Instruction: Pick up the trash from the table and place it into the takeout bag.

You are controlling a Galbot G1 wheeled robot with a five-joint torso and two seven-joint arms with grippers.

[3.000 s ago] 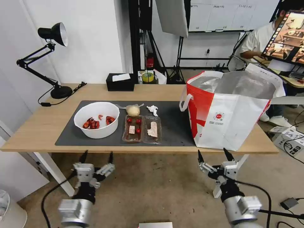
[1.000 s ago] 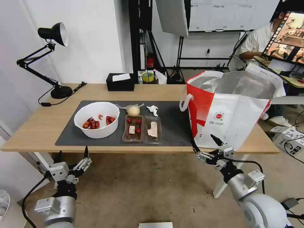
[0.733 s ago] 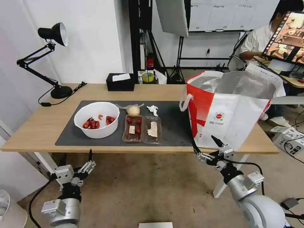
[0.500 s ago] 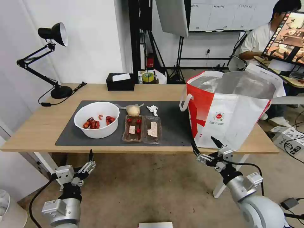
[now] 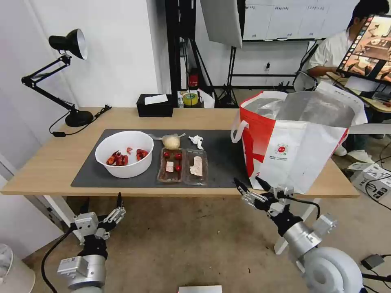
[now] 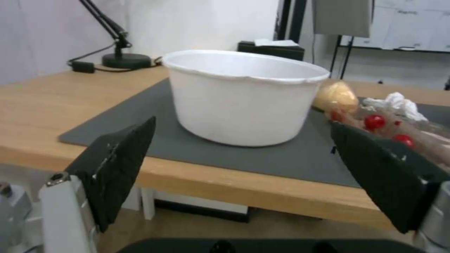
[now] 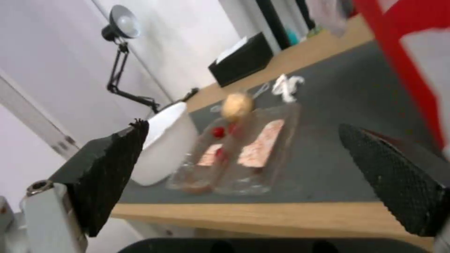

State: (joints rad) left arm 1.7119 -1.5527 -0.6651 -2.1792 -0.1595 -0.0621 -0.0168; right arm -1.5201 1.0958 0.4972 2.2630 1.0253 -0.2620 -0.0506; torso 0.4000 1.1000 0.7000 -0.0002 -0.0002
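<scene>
Overhead first: bowl (image 5: 124,153), tray (image 5: 182,166), tissue (image 5: 196,141) sit mid-frame on the mat (image 5: 220,162); bag (image 5: 295,140) right. My left claw (image 5: 102,205) lower left, right claw (image 5: 251,186) lower centre-right, both spread wide, empty. Left wrist: bowl (image 6: 244,96) centred above the table (image 6: 37,102) edge. Right wrist: tray (image 7: 239,147) mid-frame, bag (image 7: 412,52) upper right.

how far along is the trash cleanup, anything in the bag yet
Nothing looks bagged yet. The bowl, clamshell tray, clear bag and tissue all sit on the table's mat. Both grippers are open and empty below the table's front edge: left gripper, right gripper near the takeout bag. All four pickups remain.
</scene>
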